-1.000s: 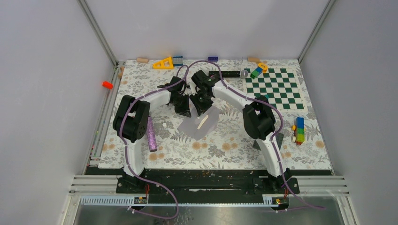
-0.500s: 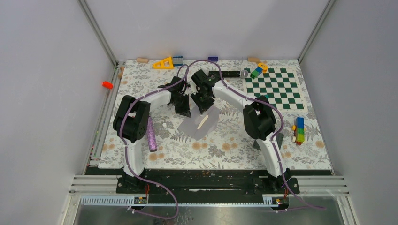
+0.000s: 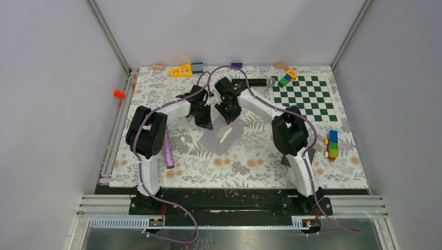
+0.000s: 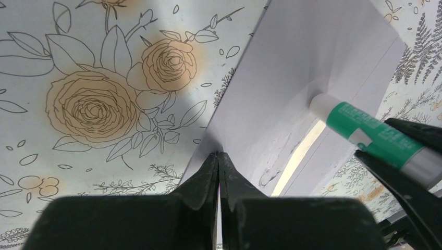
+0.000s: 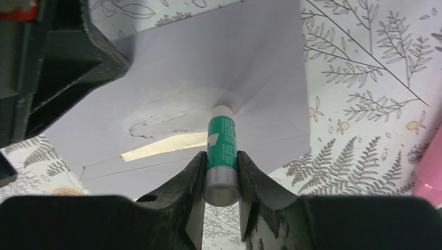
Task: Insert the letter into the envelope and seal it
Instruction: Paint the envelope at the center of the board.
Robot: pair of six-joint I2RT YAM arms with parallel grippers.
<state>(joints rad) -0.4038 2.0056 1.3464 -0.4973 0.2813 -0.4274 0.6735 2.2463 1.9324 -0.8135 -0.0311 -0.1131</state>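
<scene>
The light grey envelope [image 3: 224, 136] lies mid-table with its flap open. A tan strip of the letter [image 3: 225, 136] shows in its mouth; the letter [image 5: 166, 145] is otherwise hidden inside. My left gripper [image 4: 219, 156] is shut on the tip of the flap [image 4: 292, 88] and holds it down. My right gripper [image 5: 221, 169] is shut on a green-and-white glue stick [image 5: 221, 138]. The stick's white tip touches the inside of the flap. A smear of glue [image 5: 154, 122] shows on the flap [image 5: 208, 73]. The glue stick [image 4: 372, 133] also shows in the left wrist view.
A glittery purple cylinder [image 3: 168, 148] lies left of the envelope. The green-and-white checkerboard [image 3: 305, 98] is at the back right. Stacked coloured bricks [image 3: 332, 144] stand at the right. A yellow triangle [image 3: 181, 70], a microphone [image 3: 256, 82] and small blocks line the far edge.
My right gripper with the glue stick has shifted slightly toward the far side along the flap. My left gripper has stayed put on the flap tip.
</scene>
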